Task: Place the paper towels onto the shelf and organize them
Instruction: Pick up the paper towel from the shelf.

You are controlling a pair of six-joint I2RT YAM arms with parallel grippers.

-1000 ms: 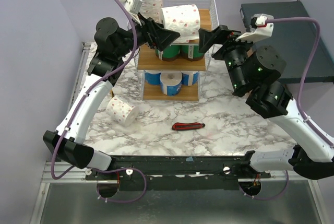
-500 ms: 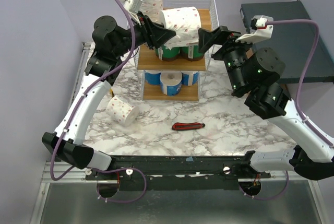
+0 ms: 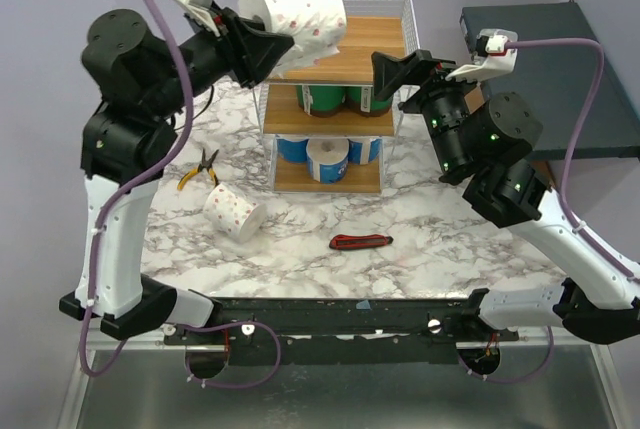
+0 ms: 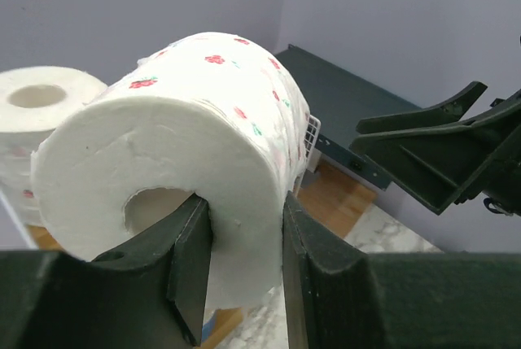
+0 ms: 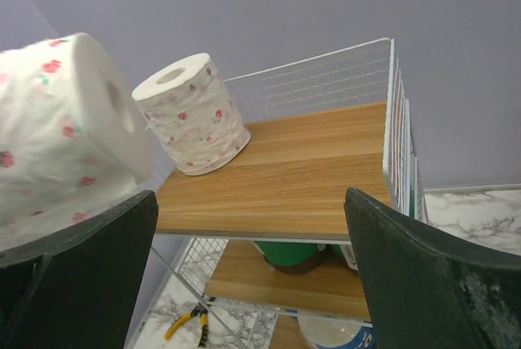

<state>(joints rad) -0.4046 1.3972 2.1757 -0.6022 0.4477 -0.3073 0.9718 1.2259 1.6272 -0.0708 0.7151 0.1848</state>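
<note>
Top external view: the left claw (image 3: 285, 49) has just closed on the dotted roll (image 3: 310, 17) that a second ago lay on its side on the top tier of the shelf (image 3: 385, 37). The arm has swung up, and the roll now hangs in the air above the tier's left front corner. The left wrist view shows the grip. The claw is narrowed on the roll's wall, one finger at the hollow core and the other on the outside. Behind it, the upright roll (image 5: 191, 113) stands at the back left of the top tier, as before.

The right claw (image 3: 392, 77) has not altered. It is spread wide, holds nothing and hovers by the shelf's right front.

The lift looks like a re-seat, likely to stand this roll up beside its neighbour. The top tier is therefore one roll short for now, and the loose roll (image 3: 232, 212) on the desk (image 3: 470, 249) is still to be shelved.
</note>
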